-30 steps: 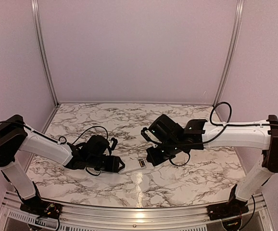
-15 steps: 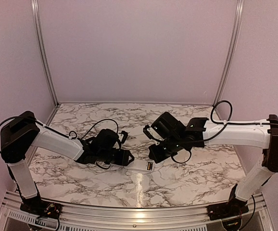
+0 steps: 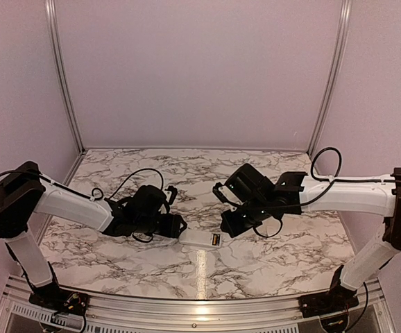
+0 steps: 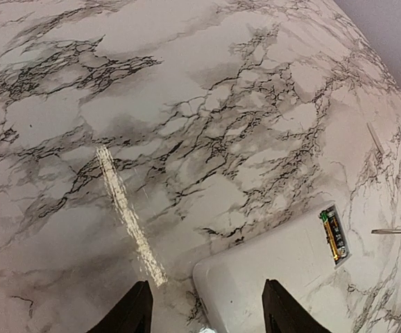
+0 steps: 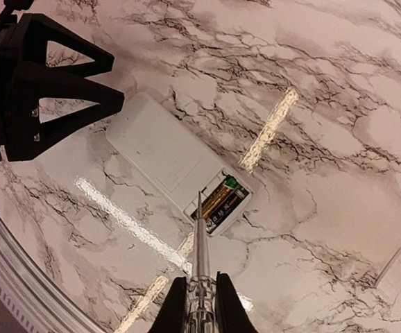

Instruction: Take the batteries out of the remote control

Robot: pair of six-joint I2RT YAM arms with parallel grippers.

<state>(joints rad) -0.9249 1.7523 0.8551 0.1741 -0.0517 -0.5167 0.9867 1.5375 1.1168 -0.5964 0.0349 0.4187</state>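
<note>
White remote control (image 3: 199, 238) is laid on the bench (image 3: 117, 173), batteries (image 5: 221, 198) seated inside. Left claw (image 4: 207, 298), released, has been drawn back slightly; a grey rod (image 5: 199, 236) is clenched by the right claw (image 5: 200, 295).

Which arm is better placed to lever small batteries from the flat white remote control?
Right: the right gripper holds a thin grey rod, tip at the batteries; the open left gripper is at the remote control's other end.

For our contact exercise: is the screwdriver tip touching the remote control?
Apart. The left wrist view shows a strip of tabletop between the screwdriver tip and the remote control.
</note>
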